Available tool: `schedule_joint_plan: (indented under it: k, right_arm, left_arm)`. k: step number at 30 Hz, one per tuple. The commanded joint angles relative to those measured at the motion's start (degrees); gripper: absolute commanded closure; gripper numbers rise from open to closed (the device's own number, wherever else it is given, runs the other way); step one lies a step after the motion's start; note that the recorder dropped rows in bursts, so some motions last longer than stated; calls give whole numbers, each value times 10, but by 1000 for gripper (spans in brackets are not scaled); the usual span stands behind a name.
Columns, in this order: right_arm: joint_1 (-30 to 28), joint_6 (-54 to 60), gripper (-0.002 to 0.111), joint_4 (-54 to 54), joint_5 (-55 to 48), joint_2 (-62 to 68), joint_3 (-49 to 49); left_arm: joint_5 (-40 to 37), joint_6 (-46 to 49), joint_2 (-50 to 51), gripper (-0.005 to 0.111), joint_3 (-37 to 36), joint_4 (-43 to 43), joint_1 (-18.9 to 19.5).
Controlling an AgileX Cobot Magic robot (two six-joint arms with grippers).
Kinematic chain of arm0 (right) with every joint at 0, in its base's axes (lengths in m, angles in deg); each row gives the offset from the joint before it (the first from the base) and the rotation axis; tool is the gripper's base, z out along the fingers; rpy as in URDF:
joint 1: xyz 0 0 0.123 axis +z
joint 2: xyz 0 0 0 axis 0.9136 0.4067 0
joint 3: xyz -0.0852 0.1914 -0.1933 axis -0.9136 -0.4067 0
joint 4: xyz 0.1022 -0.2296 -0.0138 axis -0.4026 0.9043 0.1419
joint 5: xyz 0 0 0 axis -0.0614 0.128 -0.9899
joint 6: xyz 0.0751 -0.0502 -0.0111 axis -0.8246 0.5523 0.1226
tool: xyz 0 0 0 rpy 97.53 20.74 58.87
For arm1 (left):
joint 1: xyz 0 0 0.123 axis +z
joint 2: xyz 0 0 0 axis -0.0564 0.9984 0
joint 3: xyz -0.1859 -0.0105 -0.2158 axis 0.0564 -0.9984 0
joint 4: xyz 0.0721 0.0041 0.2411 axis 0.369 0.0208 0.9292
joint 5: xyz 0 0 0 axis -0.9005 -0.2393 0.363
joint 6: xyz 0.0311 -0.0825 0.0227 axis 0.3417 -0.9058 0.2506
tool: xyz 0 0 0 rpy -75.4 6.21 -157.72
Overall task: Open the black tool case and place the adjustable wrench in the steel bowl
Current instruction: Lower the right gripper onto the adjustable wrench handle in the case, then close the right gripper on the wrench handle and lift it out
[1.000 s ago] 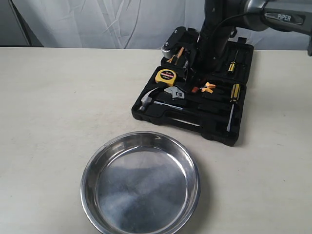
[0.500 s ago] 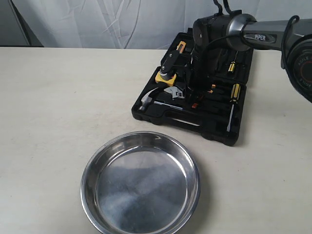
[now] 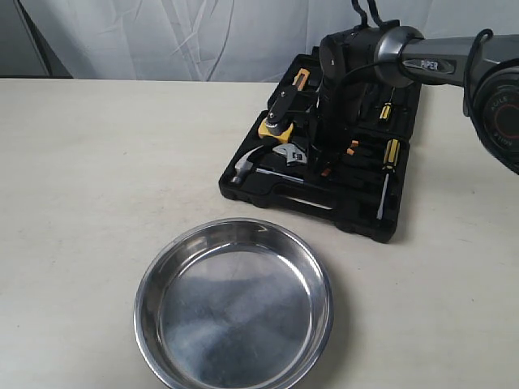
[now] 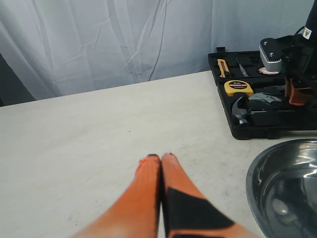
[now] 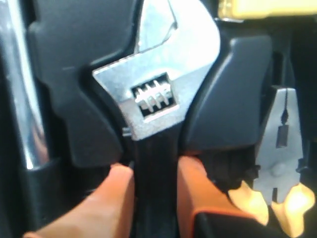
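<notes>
Right end effector (image 5: pixel 154 171) grasps the wrench (image 5: pixel 158 89), hemmed tight by the case (image 5: pixel 242 99); handle end hidden. Left end effector (image 4: pixel 161 156) is clenched over open bench (image 4: pixel 74 139).

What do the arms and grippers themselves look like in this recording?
The right arm is dark grey and black, tubular with rounded joint housings, and marked PIPER in white. Black cables loop above its wrist. Both grippers have flat orange fingers: the left gripper shows a black patch on one finger, while the right gripper shows only blurred orange tips.

R arm (image 3: pixel 422 63) blk/grey, white lettering; orange claw (image 5: pixel 156 168).
</notes>
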State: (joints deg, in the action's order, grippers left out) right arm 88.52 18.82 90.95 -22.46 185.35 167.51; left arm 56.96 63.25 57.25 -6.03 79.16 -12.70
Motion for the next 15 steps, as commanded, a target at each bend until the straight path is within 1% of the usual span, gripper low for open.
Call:
schedule_joint_plan:
  k: [1,15]
  right_arm:
    - [0,-4,108,-3,10,-4,-2]
    - [0,-4,108,-41,9,-102,-2]
  left_arm:
    - [3,0,-2,106,-3,0,-4]
    - [3,0,-2,106,-3,0,-4]
